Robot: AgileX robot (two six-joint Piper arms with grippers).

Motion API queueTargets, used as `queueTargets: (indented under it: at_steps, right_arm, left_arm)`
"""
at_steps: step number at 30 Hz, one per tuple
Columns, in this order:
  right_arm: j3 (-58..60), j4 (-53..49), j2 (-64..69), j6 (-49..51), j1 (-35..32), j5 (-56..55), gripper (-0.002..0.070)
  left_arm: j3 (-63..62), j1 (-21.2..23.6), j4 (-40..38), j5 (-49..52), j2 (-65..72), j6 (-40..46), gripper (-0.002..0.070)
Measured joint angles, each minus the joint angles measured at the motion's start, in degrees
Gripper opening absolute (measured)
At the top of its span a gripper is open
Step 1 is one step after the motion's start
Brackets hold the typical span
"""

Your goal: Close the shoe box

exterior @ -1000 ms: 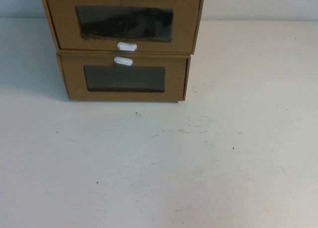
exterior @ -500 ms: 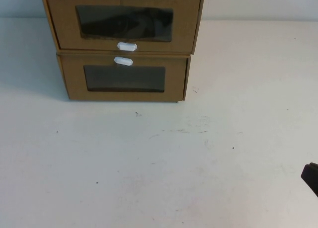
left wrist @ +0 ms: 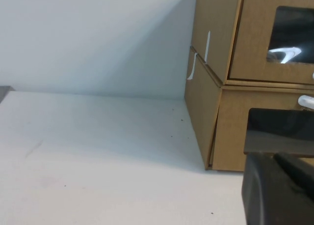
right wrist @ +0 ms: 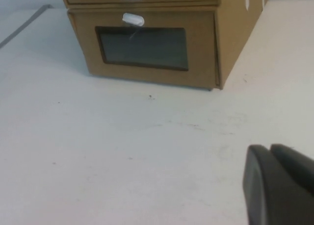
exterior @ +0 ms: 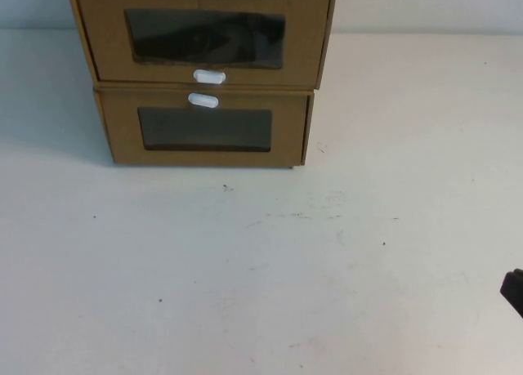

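Boxes sit stacked at upper left. The top shoe box (exterior: pixel 204 36) (tab under its window) is shut. Right gripper (exterior: pixel 513 292) waits lower right, left gripper (left wrist: pixel 277 193) nearby; jaws unclear.

The white table (exterior: pixel 343 252) carries the lower brown box (exterior: pixel 204 130), standing directly on it.

Shoe box (exterior: pixel 204 33) stacked on second box (exterior: pixel 204 130), at the table's (exterior: pixel 261 269) far left
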Motion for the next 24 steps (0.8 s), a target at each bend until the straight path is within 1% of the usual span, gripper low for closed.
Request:
queueTargets:
  at_steps: [3, 6, 10, 13, 16, 24]
  right_arm:
    - [0.57, -4.46, -4.12, 0.00, -2.66, 1.07, -0.0013]
    - [3.91, -5.57, -9.27, 0.00, -10.36, -1.11, -0.0013]
    - [10.99, -6.10, -17.36, 0.00, -21.95, -7.33, -0.0013]
    - [15.29, -6.10, -23.51, 0.74, -27.85, -9.43, -0.0013]
    - [16.95, -6.10, -24.79, 1.28, -29.45, -9.67, -0.0013]
    - [17.08, -5.98, -24.79, 4.47, -29.72, -10.00, -0.0013]
  left_arm:
    - [0.00, 0.00, 0.00, 0.00, 0.00, 0.00, -0.0005]
    - [0.00, 0.00, 0.00, 0.00, 0.00, 0.00, -0.0005]
    - [0.00, 0.00, 0.00, -0.23, 0.00, 0.00, -0.0005]
    - [0.00, 0.00, 0.00, -0.23, 0.00, -0.10, -0.0005]
    - [0.00, 0.00, 0.00, -0.34, 0.00, -0.10, -0.0005]
    - [0.00, 0.00, 0.00, -0.42, 0.00, -0.10, -0.0005]
